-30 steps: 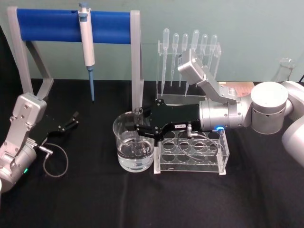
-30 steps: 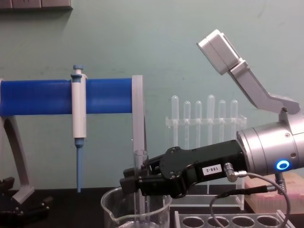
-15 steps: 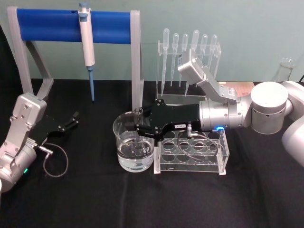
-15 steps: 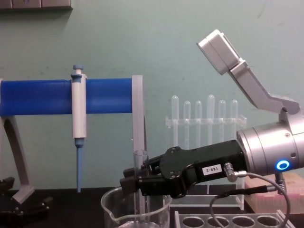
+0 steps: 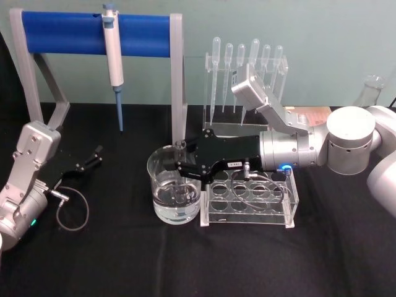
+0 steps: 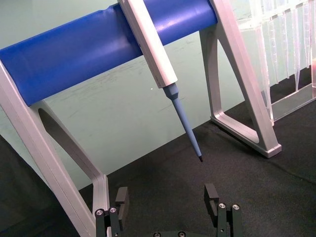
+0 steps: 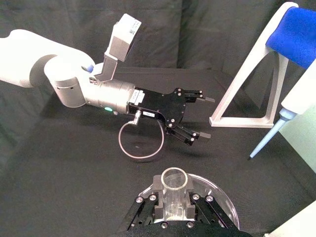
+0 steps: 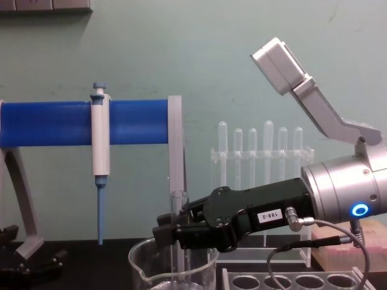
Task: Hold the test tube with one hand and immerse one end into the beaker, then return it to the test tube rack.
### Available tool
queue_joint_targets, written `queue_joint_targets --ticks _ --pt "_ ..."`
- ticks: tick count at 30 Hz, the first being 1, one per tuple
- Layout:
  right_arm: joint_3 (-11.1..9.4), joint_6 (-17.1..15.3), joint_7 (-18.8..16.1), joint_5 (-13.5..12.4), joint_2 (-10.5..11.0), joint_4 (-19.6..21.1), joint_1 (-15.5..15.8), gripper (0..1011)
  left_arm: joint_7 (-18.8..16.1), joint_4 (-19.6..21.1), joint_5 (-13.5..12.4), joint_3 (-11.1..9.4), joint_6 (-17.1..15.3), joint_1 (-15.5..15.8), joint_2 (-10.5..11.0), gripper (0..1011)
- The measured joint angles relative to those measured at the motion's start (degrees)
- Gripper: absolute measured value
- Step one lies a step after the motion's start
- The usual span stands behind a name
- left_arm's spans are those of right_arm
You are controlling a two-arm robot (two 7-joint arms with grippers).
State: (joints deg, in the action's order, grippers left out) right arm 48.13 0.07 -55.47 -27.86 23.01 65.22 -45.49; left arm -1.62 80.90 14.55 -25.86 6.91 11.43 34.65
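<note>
The test tube (image 8: 179, 208) stands upright with its lower end down inside the beaker (image 8: 140, 269), which holds clear liquid. My right gripper (image 8: 166, 232) is shut on the tube just below its rim. From the head view the right gripper (image 5: 183, 167) reaches over the beaker (image 5: 159, 204) from the right. In the right wrist view the open mouth of the test tube (image 7: 174, 178) sits between the fingers, with the beaker rim (image 7: 220, 200) beneath. My left gripper (image 5: 94, 156) rests open on the table at the left, holding nothing.
A blue-barred stand (image 5: 62, 32) at the back left carries a white-and-blue pipettor (image 5: 112, 55). A clear rack of pipettes (image 5: 246, 74) stands behind the right arm. A clear tube rack (image 5: 247, 201) sits right of the beaker, under the right wrist. A flask (image 5: 372, 90) stands far right.
</note>
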Motion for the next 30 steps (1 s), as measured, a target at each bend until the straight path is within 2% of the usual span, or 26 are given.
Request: queue_joint_targets --ticks 21,25,30 --pt "-0.06 -0.01 0.01 0.01 -0.01 0.00 0.01 225 0.00 0.00 0.00 0.00 0.00 0.00 0.00 1000" --pt "-0.91 -0.52 0.00 -0.55 0.04 0.47 0.09 225 0.00 0.00 0.00 0.00 0.00 0.00 0.00 1000" --pt "-1.95 -2.23 0.10 -1.53 0.94 3.01 -0.08 226 0.00 0.00 0.00 0.00 0.00 0.00 0.00 1000"
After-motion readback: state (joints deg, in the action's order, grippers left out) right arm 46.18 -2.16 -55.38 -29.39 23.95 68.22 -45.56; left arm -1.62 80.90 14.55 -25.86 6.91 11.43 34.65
